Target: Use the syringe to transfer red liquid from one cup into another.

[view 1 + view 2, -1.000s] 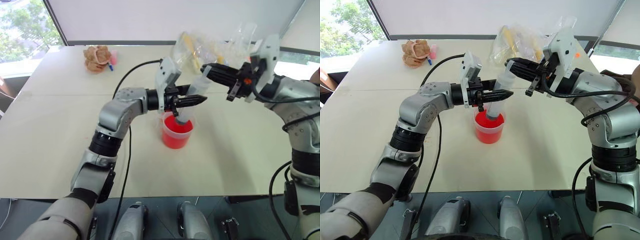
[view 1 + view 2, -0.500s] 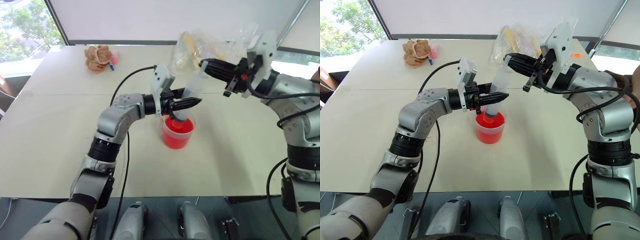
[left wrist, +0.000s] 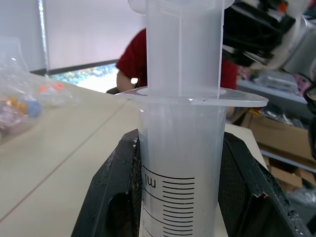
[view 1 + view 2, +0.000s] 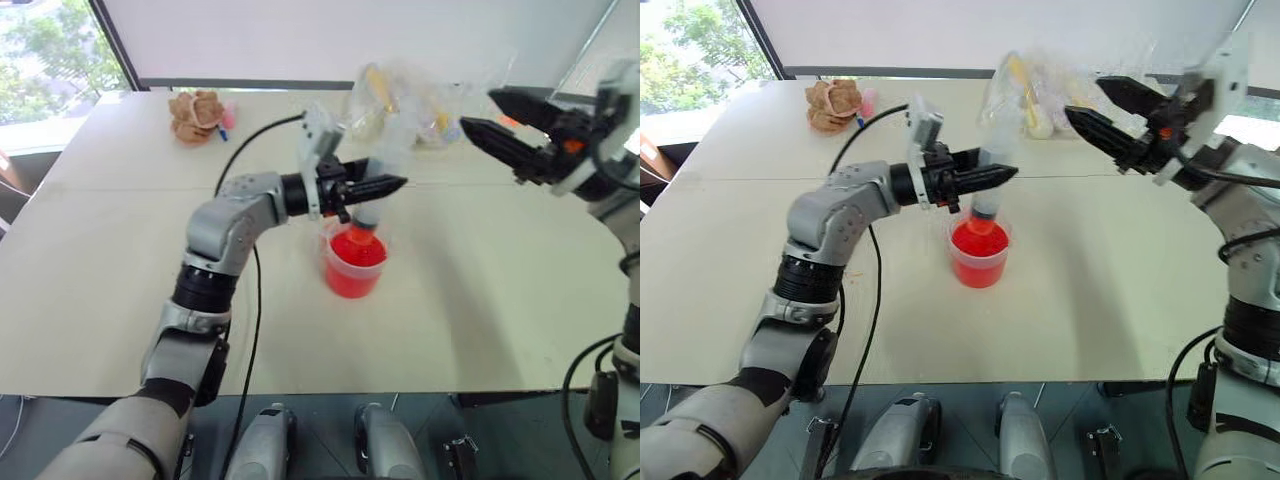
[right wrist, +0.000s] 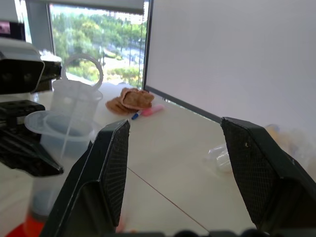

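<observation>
A: In the head views, what does the left claw [image 4: 385, 185] hold?
B: It is closed on the syringe [image 4: 383, 172], whose orange tip stands in the red cup [image 4: 354, 262] on the desk [image 4: 120, 250]. The right claw [image 4: 478, 113] is wide open, empty, well apart.

A: And the left wrist view?
B: Both fingers [image 3: 111, 197] press the syringe barrel.

A: The right wrist view?
B: Spread fingers [image 5: 111, 163], nothing between.

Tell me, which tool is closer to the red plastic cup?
Left. The left tool grips the clear plastic syringe directly above the red plastic cup; the right tool hangs open, off to the cup's right.
</observation>
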### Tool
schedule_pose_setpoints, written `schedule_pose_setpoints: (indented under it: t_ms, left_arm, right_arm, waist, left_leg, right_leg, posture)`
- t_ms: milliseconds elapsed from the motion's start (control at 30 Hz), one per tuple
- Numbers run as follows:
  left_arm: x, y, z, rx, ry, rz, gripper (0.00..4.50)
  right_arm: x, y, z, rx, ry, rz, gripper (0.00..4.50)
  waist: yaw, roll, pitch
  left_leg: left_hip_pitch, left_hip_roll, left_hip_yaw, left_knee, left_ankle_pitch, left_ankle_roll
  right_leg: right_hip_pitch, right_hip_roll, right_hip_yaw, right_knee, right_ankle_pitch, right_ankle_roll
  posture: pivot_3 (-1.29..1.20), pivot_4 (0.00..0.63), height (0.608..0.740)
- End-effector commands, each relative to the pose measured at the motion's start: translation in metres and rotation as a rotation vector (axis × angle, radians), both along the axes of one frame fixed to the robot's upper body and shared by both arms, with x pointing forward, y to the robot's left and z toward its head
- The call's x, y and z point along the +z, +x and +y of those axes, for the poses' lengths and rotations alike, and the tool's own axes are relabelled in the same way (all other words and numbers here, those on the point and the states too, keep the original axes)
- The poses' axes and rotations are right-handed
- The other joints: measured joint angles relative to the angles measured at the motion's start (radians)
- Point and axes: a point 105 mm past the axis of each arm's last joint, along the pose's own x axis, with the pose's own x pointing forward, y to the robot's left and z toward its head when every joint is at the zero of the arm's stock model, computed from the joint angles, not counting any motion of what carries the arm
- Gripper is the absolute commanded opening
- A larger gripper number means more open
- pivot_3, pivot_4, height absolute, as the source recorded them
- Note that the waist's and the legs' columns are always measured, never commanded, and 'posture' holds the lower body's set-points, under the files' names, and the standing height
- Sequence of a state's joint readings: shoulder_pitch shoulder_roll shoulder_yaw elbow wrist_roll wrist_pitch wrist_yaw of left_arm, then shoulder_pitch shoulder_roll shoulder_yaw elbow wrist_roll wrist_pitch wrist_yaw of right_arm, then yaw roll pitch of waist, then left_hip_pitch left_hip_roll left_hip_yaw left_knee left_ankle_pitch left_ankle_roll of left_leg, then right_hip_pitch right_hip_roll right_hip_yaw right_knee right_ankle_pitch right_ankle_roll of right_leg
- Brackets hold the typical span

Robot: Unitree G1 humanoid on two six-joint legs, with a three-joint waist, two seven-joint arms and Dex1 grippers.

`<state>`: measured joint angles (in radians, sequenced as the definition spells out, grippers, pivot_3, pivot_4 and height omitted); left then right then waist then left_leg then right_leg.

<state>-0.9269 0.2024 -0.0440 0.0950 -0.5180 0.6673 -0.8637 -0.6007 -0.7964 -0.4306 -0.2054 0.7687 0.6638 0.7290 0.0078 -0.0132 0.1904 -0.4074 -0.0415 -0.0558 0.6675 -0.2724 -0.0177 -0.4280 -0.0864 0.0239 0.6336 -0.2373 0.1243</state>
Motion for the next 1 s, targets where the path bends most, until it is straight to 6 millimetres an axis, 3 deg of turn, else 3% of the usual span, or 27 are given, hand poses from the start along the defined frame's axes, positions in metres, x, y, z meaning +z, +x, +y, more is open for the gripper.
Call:
schedule_pose_setpoints:
  t_ms: [33, 233, 367, 533, 633, 767, 1000]
  left_arm:
    - [0.034, -0.007, 0.002, -0.034, -0.067, -0.055, 1.42]
    - [0.068, 0.014, 0.007, 0.027, -0.170, -0.036, 1.42]
    - [0.073, 0.042, 0.010, 0.139, -0.165, -0.077, 1.42]
    - [0.069, 0.067, 0.013, 0.229, -0.125, -0.122, 1.42]
    - [0.055, 0.073, 0.012, 0.249, -0.046, -0.170, 1.42]
    - [0.043, 0.076, 0.010, 0.238, -0.028, -0.161, 1.42]
    - [0.040, 0.072, 0.008, 0.206, -0.026, -0.167, 1.42]
  right_arm:
    - [0.022, -0.018, -0.014, -0.005, 0.077, -0.070, 3.01]
    - [0.026, -0.007, -0.022, -0.058, 0.088, -0.099, 3.01]
    - [0.034, 0.010, -0.021, -0.131, 0.055, -0.170, 3.01]
    - [0.038, 0.029, 0.001, -0.131, -0.049, -0.254, 3.01]
    - [0.040, 0.039, 0.015, -0.124, -0.115, -0.299, 3.01]
    - [0.037, 0.051, 0.042, -0.077, -0.174, -0.340, 3.01]
    - [0.035, 0.069, 0.067, -0.030, -0.217, -0.371, 3.01]
  waist:
    - [0.001, 0.000, 0.000]
    - [0.001, 0.000, 0.000]
    - [-0.004, 0.000, 0.000]
    - [-0.015, 0.000, 0.000]
    - [-0.020, 0.000, 0.000]
    - [-0.021, 0.000, 0.000]
    - [-0.021, 0.000, 0.000]
  left_leg:
    - [0.000, 0.000, 0.000, 0.000, 0.000, 0.000]
    - [0.000, 0.000, 0.000, 0.000, 0.000, 0.000]
    - [0.001, -0.003, 0.001, 0.000, 0.000, 0.000]
    - [0.001, -0.003, 0.003, 0.000, 0.000, 0.000]
    - [0.000, -0.003, 0.003, -0.001, 0.000, 0.000]
    - [0.000, -0.003, 0.003, -0.001, 0.000, 0.000]
    - [-0.001, -0.003, 0.001, -0.001, 0.000, 0.000]
  right_leg:
    - [0.000, 0.000, 0.000, 0.000, 0.000, 0.000]
    - [0.000, 0.000, 0.000, 0.000, 0.000, 0.000]
    - [0.000, 0.000, 0.000, 0.000, 0.000, 0.000]
    - [0.000, 0.001, 0.000, 0.000, 0.000, 0.000]
    - [0.000, 0.001, 0.000, -0.001, 0.000, 0.000]
    - [0.000, 0.001, 0.000, -0.001, 0.000, 0.000]
    - [-0.001, 0.001, 0.000, -0.001, 0.000, 0.000]
  posture:
    - [0.00, 0.150, 0.740]
    - [0.00, 0.150, 0.740]
    - [0.00, 0.150, 0.740]
    - [0.00, 0.150, 0.740]
    - [0.00, 0.150, 0.740]
    - [0.00, 0.150, 0.740]
    - [0.00, 0.150, 0.740]
